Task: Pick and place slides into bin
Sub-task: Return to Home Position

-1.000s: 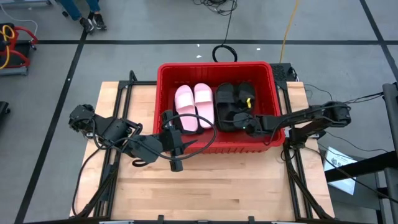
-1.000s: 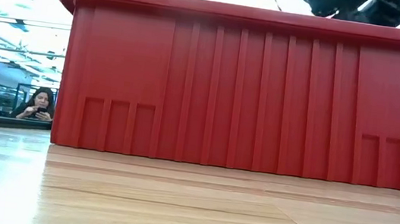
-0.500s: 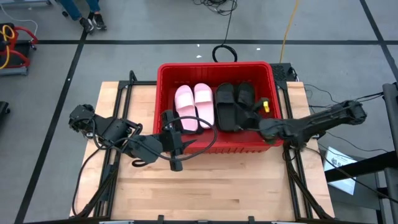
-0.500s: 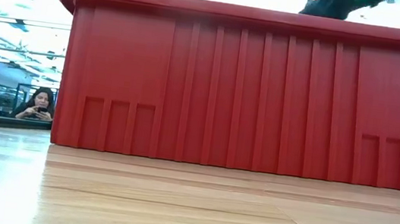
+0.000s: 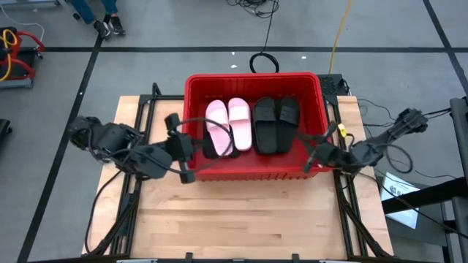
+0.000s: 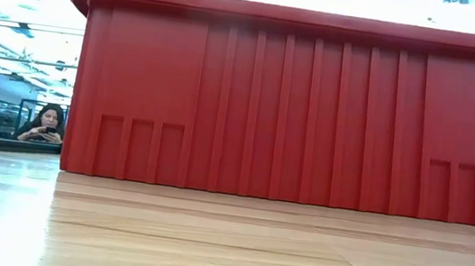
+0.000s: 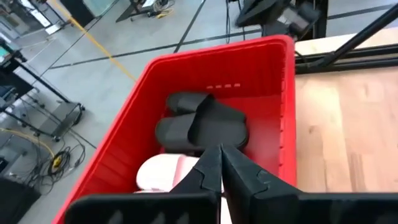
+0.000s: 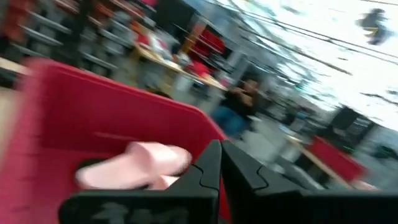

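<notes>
The red bin stands at the table's far middle and fills the low view. Inside it, two pink slides lie side by side on something black at the left, and two black slides at the right. My left gripper is shut and hovers over the bin's near left part, above the pink slides, holding nothing. My right gripper is shut and empty above the bin's near right corner; its wrist view is blurred and shows a pink slide.
Bare wooden table stretches in front of the bin. Dark frame rails run along both table sides. A person sits far off in the room beyond the table.
My right gripper has drawn out of the bin, up and toward the table's right edge, turning as it went, and has shut. My left gripper has pulled back a little toward the table's left edge and has shut. The slides lie in the bin as before.
</notes>
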You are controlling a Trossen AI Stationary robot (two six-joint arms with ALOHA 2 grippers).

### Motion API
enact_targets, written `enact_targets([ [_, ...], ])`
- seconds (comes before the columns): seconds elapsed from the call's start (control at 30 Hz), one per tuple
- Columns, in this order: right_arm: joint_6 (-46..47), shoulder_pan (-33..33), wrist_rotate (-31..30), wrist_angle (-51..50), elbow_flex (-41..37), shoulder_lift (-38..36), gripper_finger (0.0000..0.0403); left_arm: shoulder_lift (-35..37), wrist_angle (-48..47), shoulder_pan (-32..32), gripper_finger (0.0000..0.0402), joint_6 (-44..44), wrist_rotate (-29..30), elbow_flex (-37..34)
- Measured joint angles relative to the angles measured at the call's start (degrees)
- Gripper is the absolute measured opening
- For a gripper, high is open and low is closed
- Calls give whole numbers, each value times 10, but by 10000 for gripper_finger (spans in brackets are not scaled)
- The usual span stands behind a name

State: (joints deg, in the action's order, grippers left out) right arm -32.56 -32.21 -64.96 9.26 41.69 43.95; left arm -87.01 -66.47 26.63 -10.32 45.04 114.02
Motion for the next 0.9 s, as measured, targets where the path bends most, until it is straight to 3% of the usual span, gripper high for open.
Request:
enact_targets([
  [0.2,153,-35,145,-132,0,-79,0,34,-29,1,3,-17,0,-32],
  [0.4,304,-47,318,-225,0,-125,0,136,22,1,1,-53,-6,-168],
  [0.63,377,-61,661,-203,0,-146,0,292,197,1,2,20,-119,-325],
  [0.9,348,-70,840,-218,0,-176,0,468,349,2,4,85,-260,-507],
])
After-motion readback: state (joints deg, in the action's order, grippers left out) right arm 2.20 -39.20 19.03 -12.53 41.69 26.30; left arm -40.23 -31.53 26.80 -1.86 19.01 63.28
